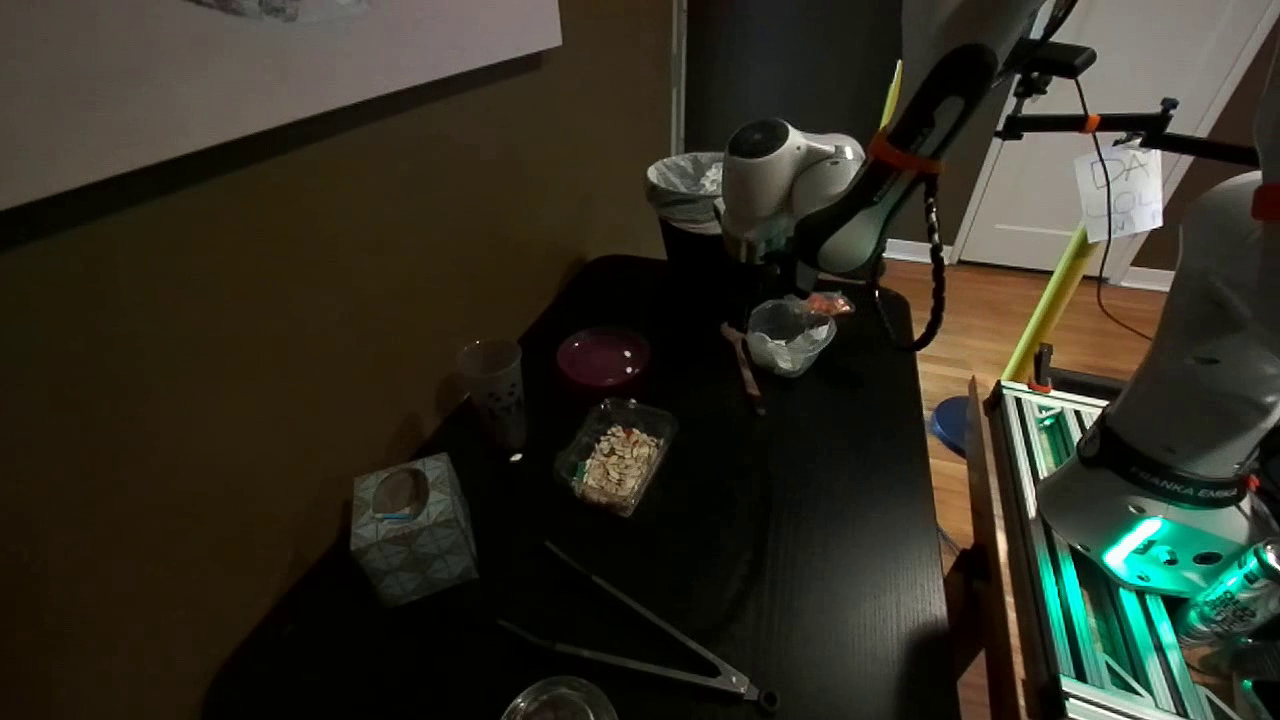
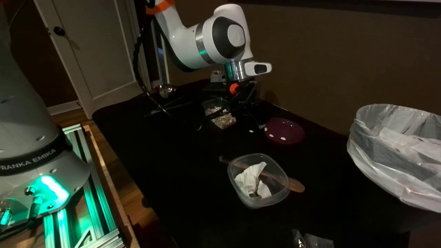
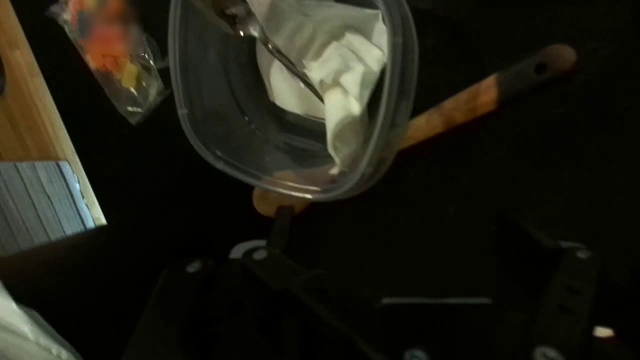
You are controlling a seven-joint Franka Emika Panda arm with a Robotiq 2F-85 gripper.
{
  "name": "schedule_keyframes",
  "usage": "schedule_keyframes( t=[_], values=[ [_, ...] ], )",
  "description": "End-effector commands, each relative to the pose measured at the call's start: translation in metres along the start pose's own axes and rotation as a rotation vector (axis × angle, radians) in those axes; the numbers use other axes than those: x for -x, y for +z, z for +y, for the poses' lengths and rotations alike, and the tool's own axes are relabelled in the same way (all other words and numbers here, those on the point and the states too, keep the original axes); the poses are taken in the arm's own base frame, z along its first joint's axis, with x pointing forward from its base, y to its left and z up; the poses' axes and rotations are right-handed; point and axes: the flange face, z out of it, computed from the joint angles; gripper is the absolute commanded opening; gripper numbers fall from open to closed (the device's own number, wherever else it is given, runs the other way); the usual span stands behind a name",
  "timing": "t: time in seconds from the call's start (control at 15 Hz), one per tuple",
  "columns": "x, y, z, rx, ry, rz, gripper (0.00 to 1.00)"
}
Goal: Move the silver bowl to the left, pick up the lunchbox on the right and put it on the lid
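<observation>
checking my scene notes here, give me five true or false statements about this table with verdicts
1. A crumpled white paper napkin lies inside the clear rounded plastic container. True.
2. The long brown wooden utensil lies inside that container. False: the utensil lies outside, beside it.
3. The black two-fingered tool stands open. True.
4. The slim grey metal tongs lie with both arms pressed together. False: the tongs' arms are spread apart.
5. Small pale flakes lie on the round purple dish. True.

Lunchbox (image 1: 790, 345): clear, rounded-square plastic; upright, open, partly filled; near the far right corner of the table (image 1: 840, 520) in an exterior view. Silver bowl (image 2: 166, 90): round, shiny; by the far edge in an exterior view; orientation unclear.
</observation>
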Motion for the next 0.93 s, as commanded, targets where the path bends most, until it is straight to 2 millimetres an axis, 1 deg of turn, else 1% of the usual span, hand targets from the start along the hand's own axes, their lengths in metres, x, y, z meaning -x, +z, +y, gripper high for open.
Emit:
schedule_keyframes(
  t=[0.0,0.13,0.27,0.33,0.47,0.53,0.6,0.67,0.73,0.87],
  values=[
    [0.010,0.037,0.013,-0.019,0.156,-0.124,1.00],
    [0.017,0.052,0.011,-0.043,0.229,-0.198,1.00],
    [0.020,0.062,0.003,-0.084,0.306,-0.271,1.00],
    [0.020,0.066,-0.002,-0.104,0.350,-0.304,1.00],
    [0.014,0.071,-0.010,-0.130,0.413,-0.322,1.00],
    [0.010,0.073,-0.013,-0.133,0.436,-0.313,0.75],
    [0.007,0.074,-0.014,-0.139,0.449,-0.303,0.74],
    [0.003,0.075,-0.014,-0.142,0.459,-0.295,0.68],
    [0.000,0.076,-0.013,-0.137,0.471,-0.290,0.58],
    [-0.005,0.077,-0.011,-0.133,0.489,-0.286,0.42]
  ],
)
